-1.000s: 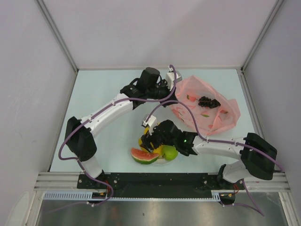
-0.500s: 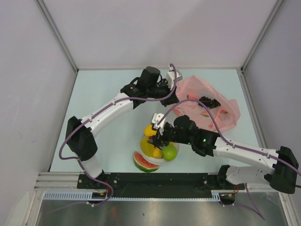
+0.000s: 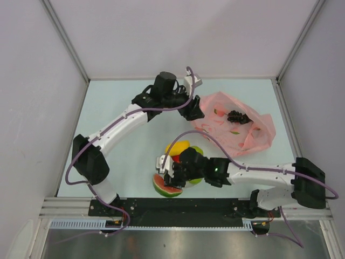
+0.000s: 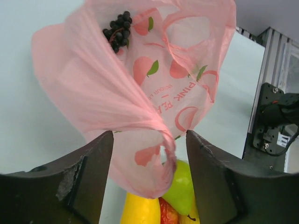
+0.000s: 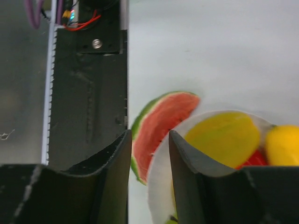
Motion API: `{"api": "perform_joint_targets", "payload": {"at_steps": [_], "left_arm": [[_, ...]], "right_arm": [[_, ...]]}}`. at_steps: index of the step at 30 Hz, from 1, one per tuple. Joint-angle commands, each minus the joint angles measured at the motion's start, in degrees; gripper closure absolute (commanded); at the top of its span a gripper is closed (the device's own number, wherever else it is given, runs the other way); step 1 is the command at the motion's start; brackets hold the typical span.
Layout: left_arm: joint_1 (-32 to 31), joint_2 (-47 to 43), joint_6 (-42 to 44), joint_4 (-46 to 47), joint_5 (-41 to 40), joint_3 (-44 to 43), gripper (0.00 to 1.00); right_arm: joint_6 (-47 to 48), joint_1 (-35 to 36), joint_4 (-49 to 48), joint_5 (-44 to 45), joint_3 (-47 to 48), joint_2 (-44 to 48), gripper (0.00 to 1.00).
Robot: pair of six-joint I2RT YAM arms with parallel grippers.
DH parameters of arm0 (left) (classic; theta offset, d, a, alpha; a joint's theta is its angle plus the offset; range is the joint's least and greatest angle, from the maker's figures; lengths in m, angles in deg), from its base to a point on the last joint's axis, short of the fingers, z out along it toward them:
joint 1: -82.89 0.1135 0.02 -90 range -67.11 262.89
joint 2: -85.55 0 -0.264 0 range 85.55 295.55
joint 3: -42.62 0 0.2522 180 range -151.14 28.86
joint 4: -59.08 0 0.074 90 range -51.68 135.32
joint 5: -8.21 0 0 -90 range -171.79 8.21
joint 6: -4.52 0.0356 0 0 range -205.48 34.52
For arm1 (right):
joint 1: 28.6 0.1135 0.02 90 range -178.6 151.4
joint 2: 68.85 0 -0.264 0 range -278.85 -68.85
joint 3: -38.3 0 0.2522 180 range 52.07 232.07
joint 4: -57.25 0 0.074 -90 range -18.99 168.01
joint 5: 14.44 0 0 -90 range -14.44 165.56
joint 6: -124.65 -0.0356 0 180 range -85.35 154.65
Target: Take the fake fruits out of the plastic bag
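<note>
Plastic bag [image 3: 245,132]: pink, translucent, printed with fruit shapes, laid crumpled toward the far right corner of the tabletop [image 3: 135,156]. Grape bunch [image 3: 239,116]: dark purple, seen on the bag's far part; whether inside or on top cannot be told. Left hand [image 4: 148,134]: held at the bag's left edge, fingers spread wide, a loose fold of the bag seen hanging between them, not pinched. White bowl [image 5: 158,189]: set by the middle of the near edge, loaded with a yellow-orange mango [image 5: 224,137], a yellow piece [image 5: 285,144], a red mango [image 5: 254,159] and a green pear [image 4: 180,182]. Watermelon slice [image 5: 159,123]: laid on the tabletop, touching the bowl's rim. Right hand [image 5: 149,133]: positioned above the slice, fingers narrowly parted, nothing gripped.
</note>
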Motion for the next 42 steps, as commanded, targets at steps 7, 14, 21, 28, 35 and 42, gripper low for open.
{"api": "perform_joint_targets", "payload": {"at_steps": [7,14,21,28,35,42], "left_arm": [[8.85,-19.83,-5.26,3.04,1.15,12.31,0.27],[10.44,-30.75,2.9,-0.47,-3.67,19.27,0.25],[12.81,-34.1,2.48,-0.23,-2.64,21.2,0.26],[13.16,-36.55,-0.07,1.54,-1.49,22.7,0.26],[14.83,-38.84,-1.04,3.21,-0.43,24.28,0.26],[15.71,-39.37,-0.77,2.77,-0.7,24.37,0.26]], "right_arm": [[-4.12,14.09,-7.14,25.7,5.53,-12.87,0.62],[-6.93,14.45,-2.58,30.75,7.74,-16.58,0.6],[-9.31,17.35,-0.7,31.81,6.33,-16.31,0.54],[-10.89,14.1,-0.45,32.78,6.24,-21.49,0.54],[-7.99,12.6,-1.68,29.62,6.42,-23.78,0.87],[-6.15,17.26,1.3,20.14,8.61,-17.91,1.0]]}}
